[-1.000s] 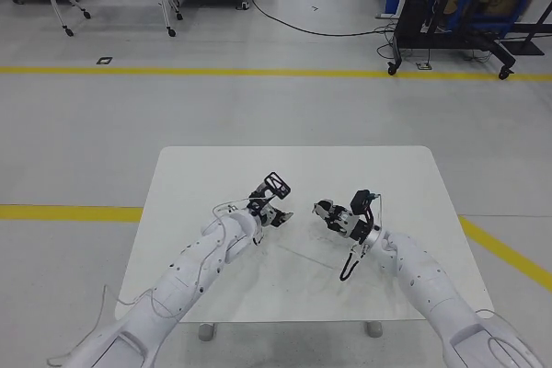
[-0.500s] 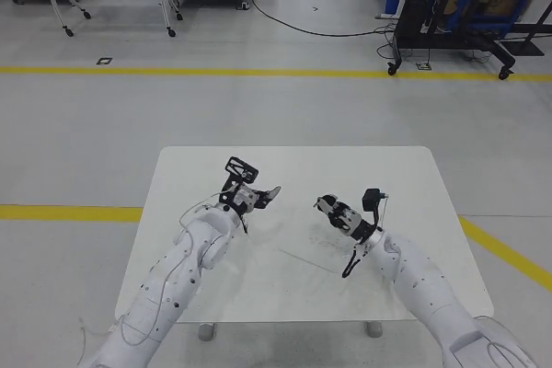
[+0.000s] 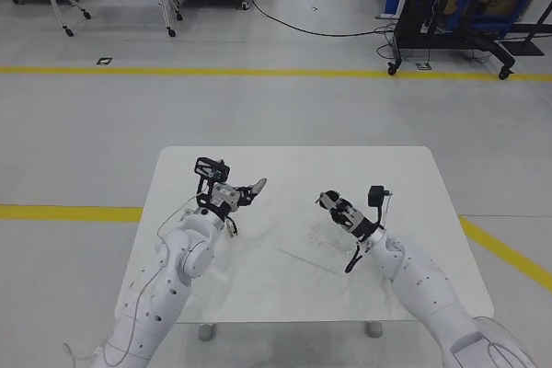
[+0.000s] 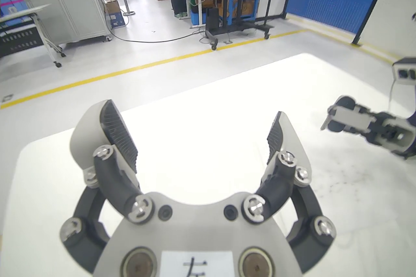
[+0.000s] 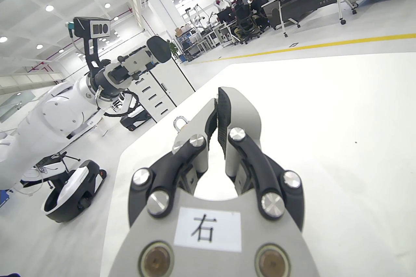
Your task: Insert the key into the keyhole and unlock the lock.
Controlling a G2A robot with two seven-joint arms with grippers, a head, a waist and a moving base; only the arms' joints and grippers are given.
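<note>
Presently our left gripper (image 4: 194,116) hangs spread wide above the white rectangular table (image 3: 386,170). We see our right gripper (image 5: 217,103) pressed together, a small silver metal loop (image 5: 180,122) just beside it.

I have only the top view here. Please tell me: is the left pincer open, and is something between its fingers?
Observer: In its wrist view the left pincer is open, with nothing between its ribbed pads.
Operator: And the right one?
Observer: The right pincer is shut, its pads pressed together.
Operator: Is some small thing near it that my view misses?
Observer: A small metal loop shows just beside one finger of that pincer. Whether it is held or lies on the table, I cannot tell.
</note>
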